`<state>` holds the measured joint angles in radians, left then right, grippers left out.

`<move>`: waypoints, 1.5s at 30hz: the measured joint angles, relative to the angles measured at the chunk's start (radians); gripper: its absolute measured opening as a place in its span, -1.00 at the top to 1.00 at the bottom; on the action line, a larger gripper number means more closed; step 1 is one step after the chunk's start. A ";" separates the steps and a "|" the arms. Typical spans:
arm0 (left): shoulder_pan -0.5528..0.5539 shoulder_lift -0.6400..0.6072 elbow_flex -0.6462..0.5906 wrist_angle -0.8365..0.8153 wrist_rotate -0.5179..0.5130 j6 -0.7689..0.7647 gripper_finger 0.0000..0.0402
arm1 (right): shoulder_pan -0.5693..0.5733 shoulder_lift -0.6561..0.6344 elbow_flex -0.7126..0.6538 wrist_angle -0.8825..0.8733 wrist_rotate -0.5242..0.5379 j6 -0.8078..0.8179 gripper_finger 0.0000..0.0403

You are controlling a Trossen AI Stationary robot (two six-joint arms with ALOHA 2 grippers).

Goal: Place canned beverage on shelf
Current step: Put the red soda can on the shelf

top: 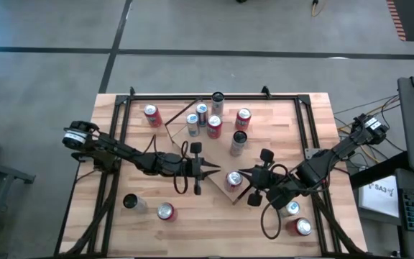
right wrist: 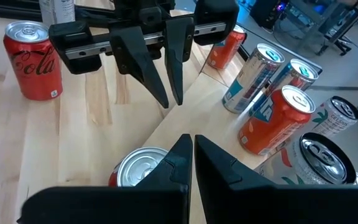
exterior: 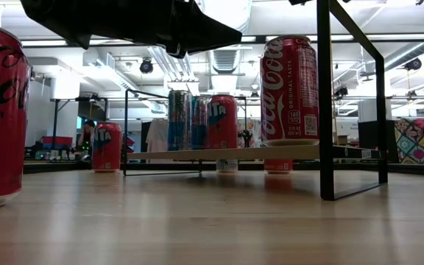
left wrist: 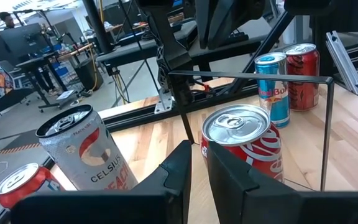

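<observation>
Currently both empty: left gripper [top: 208, 170] nearly closed, right gripper [top: 244, 173] pinched together, flanking red can [top: 233, 179] standing on shelf [top: 185, 144] corner, surface [top: 214, 223] centre. Placement looks done; next, fetch another can, 7 o'clock.

Past my left fingers I read "CELSIUS" on a silver can [left wrist: 82, 155], and the Red Bull name, partly hidden, on a blue-and-silver can [left wrist: 275, 87]. My right wrist camera showed the Coca-Cola script on a red can [right wrist: 35, 59]. From table height, a tall red can [exterior: 289, 92] on the shelf [exterior: 227, 153] carried "Coca-Cola" and "ORIGINAL TASTE"; its smaller print I could not make out. Beside the table's right edge, a white box [top: 379, 193] bore lettering too small to read.
</observation>
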<state>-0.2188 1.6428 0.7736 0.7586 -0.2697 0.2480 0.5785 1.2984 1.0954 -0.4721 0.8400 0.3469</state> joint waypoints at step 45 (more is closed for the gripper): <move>0.003 0.199 0.064 0.139 -0.027 -0.048 0.82 | 0.000 0.000 -0.004 0.009 0.000 -0.002 0.95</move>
<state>-0.2161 1.8420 0.8371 0.8974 -0.2962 0.1997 0.5781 1.2987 1.0916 -0.4629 0.8398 0.3447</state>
